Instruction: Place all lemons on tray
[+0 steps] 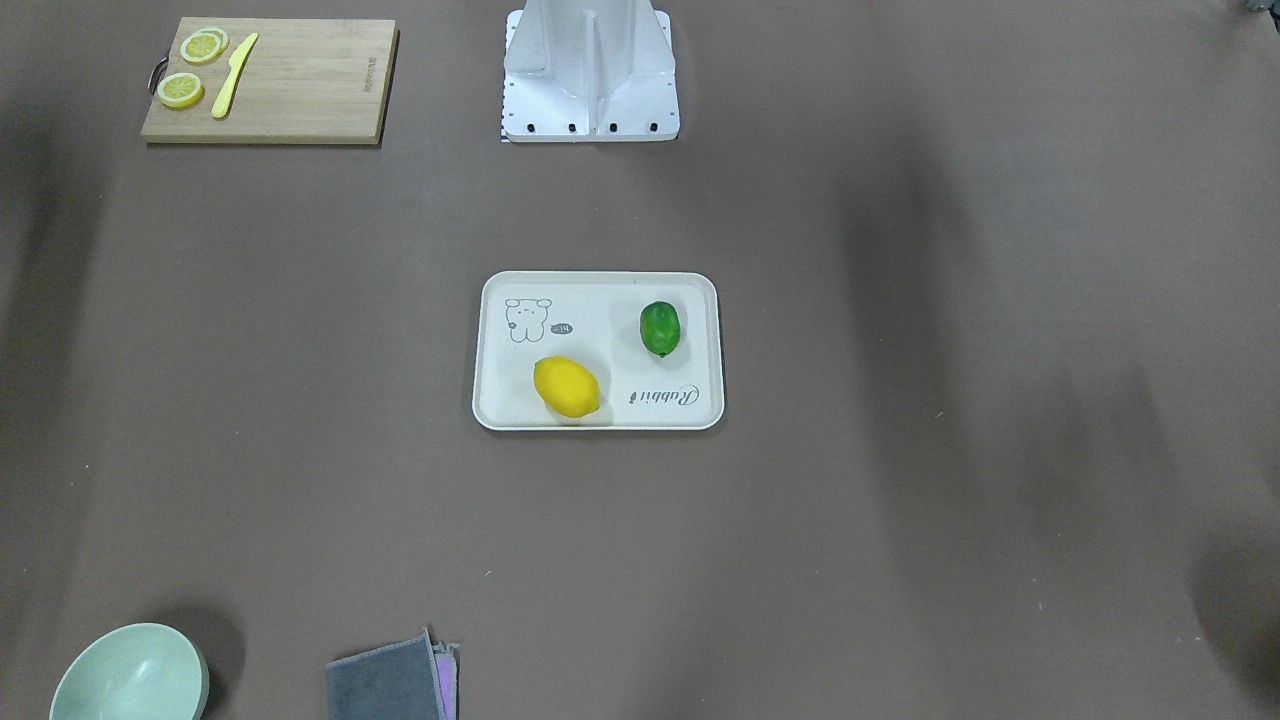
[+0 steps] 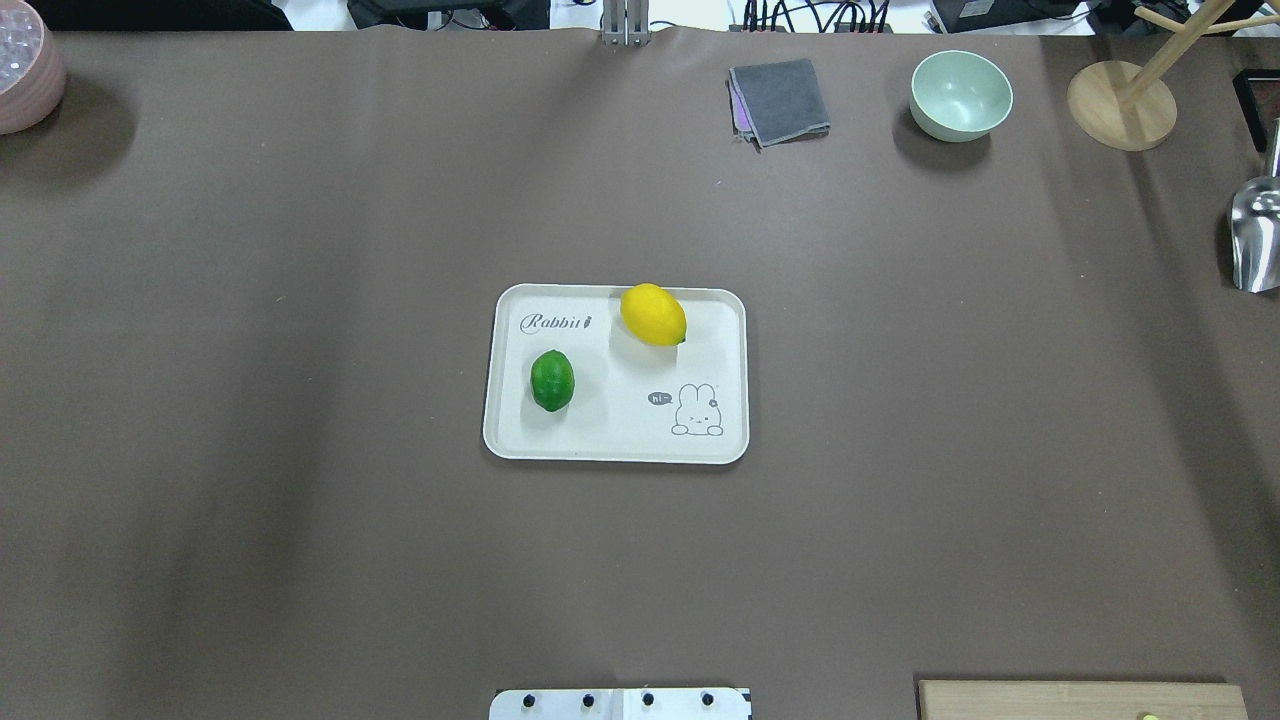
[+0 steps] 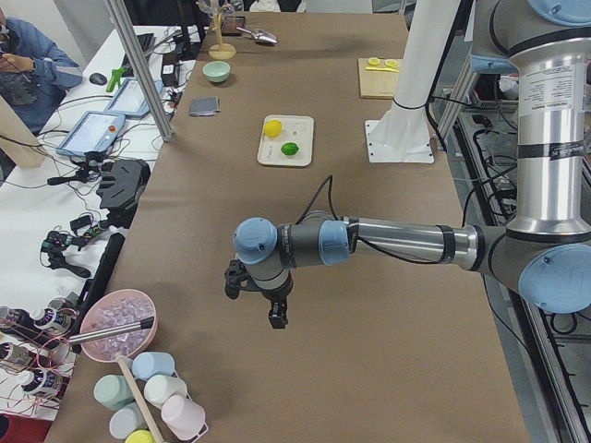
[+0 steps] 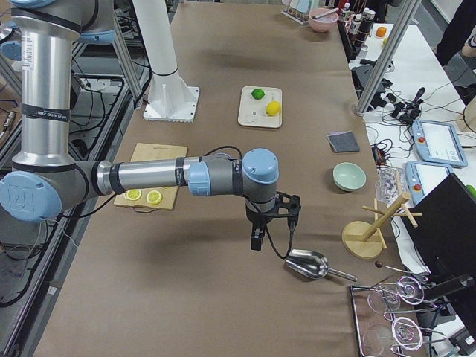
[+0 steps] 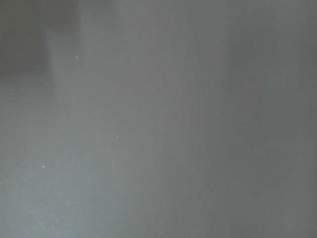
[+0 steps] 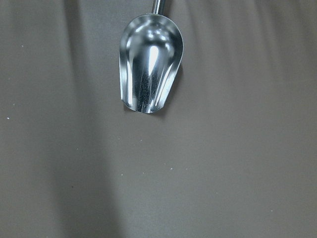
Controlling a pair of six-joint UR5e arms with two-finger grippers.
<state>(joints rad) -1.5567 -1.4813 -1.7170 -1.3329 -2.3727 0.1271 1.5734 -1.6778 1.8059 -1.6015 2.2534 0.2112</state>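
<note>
The off-white tray with a rabbit drawing and "Rabbit" script lies at the table's middle. The bright yellow lemon rests on it near its far edge. The smaller glossy green lemon rests on its left part. Both also show in the front view, yellow lemon and green lemon, on the tray. My left gripper hangs over bare table far to the left. My right gripper hangs far to the right near a metal scoop. I cannot tell whether either is open or shut.
A wooden cutting board holds lemon slices and a yellow knife. A green bowl, a grey cloth, a wooden stand and a metal scoop lie at the right. A pink bowl stands far left.
</note>
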